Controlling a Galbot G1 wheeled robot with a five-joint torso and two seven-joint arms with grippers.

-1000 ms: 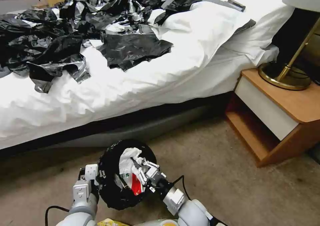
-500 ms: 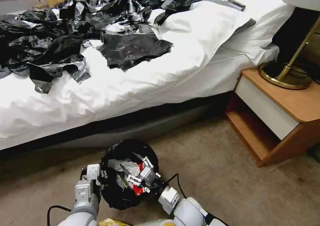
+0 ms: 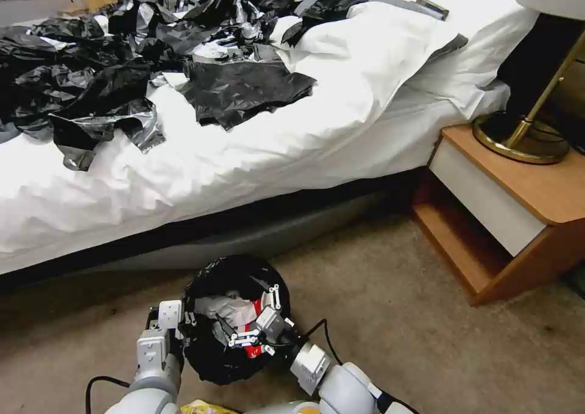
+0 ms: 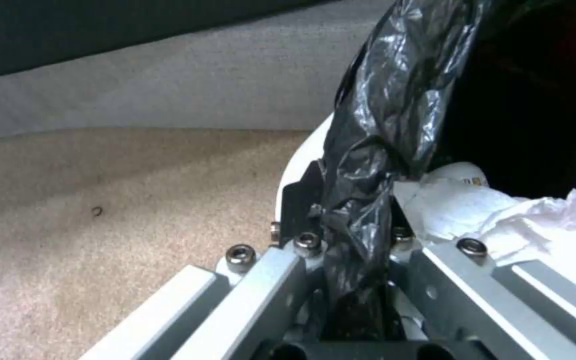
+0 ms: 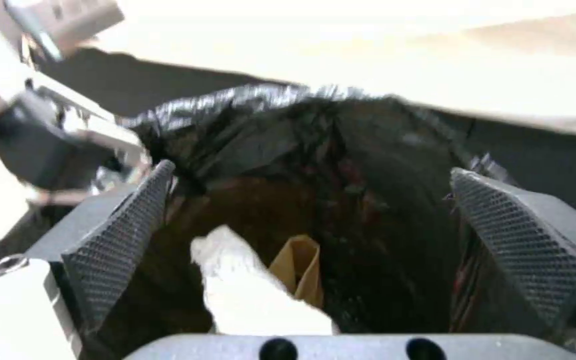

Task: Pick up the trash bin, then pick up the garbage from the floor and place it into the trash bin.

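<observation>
I have the trash bin (image 3: 234, 316) at the lower centre of the head view, my left hand (image 3: 183, 328) clamped on its bag-lined rim, so I count the pickup as done. My right hand (image 3: 247, 331) hangs over the bin's mouth, fingers wide and holding nothing. White tissue (image 3: 225, 309) and a red-and-white carton (image 3: 251, 327) lie inside. A yellow wrapper (image 3: 204, 408) at the bottom edge looks left to collect.
</observation>
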